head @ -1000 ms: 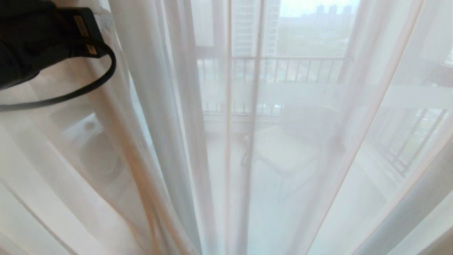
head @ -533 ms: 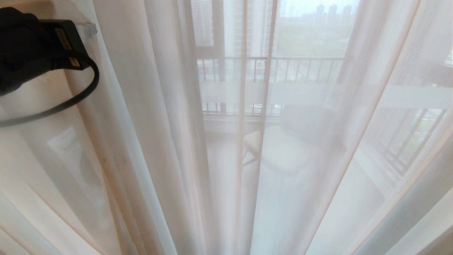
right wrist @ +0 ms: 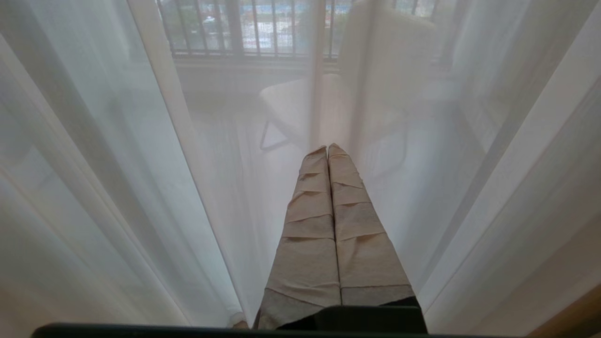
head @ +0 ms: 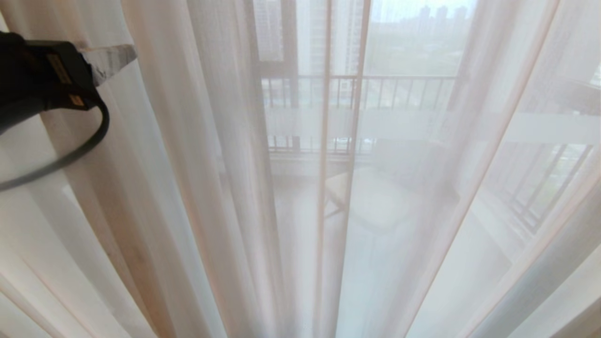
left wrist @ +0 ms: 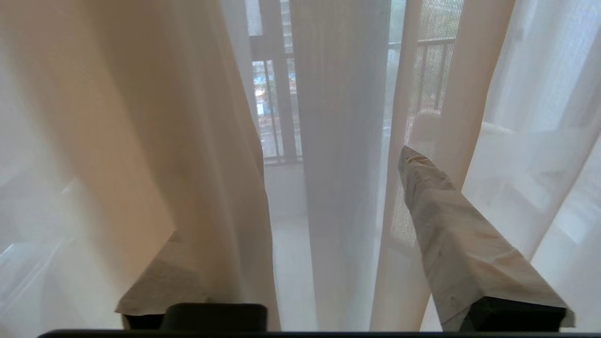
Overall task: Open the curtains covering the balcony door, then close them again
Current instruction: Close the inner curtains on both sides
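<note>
Left wrist view shows the left gripper [left wrist: 328, 244] with its fingers [left wrist: 450, 234] spread, a fold of the sheer curtains [left wrist: 342, 141] hanging between them. The sheers cover the balcony door [head: 291, 94]. Best to pinch deep on that fold before sweeping sideways. The right gripper [right wrist: 327, 155] rests clenched, empty.

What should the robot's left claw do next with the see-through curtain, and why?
Probably draw the left claw back out of the sheer curtain. Its fingers stand apart with folds hanging loose between them, nothing pinched, and the sheers hang across the whole view of the balcony railing. The right claw is shut and holds nothing.
</note>
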`<state>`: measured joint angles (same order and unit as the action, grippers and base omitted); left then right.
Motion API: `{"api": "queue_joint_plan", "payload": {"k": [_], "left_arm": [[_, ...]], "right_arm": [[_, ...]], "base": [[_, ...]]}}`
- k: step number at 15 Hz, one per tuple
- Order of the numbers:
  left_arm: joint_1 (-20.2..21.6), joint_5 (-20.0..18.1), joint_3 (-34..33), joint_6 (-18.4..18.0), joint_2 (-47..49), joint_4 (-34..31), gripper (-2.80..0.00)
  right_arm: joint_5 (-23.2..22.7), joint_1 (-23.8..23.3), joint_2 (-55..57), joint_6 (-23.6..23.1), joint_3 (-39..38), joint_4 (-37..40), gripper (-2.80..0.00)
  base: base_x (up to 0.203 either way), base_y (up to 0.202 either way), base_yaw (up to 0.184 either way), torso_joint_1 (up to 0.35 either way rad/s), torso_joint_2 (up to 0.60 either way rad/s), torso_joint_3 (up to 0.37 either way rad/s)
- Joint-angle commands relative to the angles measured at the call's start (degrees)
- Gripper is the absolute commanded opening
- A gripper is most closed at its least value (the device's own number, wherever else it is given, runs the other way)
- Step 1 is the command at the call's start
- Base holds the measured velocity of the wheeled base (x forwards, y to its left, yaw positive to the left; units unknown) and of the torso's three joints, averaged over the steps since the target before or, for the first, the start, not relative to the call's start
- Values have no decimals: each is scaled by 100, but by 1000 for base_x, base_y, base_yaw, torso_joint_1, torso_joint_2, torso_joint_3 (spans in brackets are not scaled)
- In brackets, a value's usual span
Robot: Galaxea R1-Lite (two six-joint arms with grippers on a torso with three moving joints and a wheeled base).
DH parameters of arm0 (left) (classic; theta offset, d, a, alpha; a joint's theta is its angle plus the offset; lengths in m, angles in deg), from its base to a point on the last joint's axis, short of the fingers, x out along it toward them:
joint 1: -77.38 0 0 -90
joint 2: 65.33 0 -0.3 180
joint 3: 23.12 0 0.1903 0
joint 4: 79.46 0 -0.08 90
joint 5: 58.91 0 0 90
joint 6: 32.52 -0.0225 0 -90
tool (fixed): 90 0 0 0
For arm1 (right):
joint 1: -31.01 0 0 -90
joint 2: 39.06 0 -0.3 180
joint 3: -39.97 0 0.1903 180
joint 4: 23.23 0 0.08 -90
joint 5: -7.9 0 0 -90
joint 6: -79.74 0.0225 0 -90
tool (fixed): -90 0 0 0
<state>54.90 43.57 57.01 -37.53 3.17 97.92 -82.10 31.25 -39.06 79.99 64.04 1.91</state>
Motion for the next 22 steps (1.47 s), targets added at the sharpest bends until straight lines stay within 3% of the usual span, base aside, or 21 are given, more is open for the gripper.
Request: {"api": "queue_joint_plan", "payload": {"k": [1,7,12,14,15,22], "left_arm": [[-2,9,-334,5,-535,-1,0],[-1,5,-1305,17,-1928,-75,0],[8,4,-1492,34,-3062,-1305,0],[13,9,-1558,35,-3158,-1339,0],[7,-8,-1571,35,-3195,-1345,-280],[14,77,-1608,44,-3694,-1579,-280]], "right_arm": [[0,2,9,2,0,-2,-280],[0,2,9,2,0,-2,-280],[0,2,9,1,0,-2,-280],[0,2,9,1,0,-2,-280],[0,2,8,2,0,-2,-280],[0,2,2,2,0,-2,-280]], "base": [[0,0,0,0,0,0],[0,0,0,0,0,0],[0,0,0,0,0,0],[0,0,0,0,0,0],[0,0,0,0,0,0],[0,0,0,0,0,0]]}}
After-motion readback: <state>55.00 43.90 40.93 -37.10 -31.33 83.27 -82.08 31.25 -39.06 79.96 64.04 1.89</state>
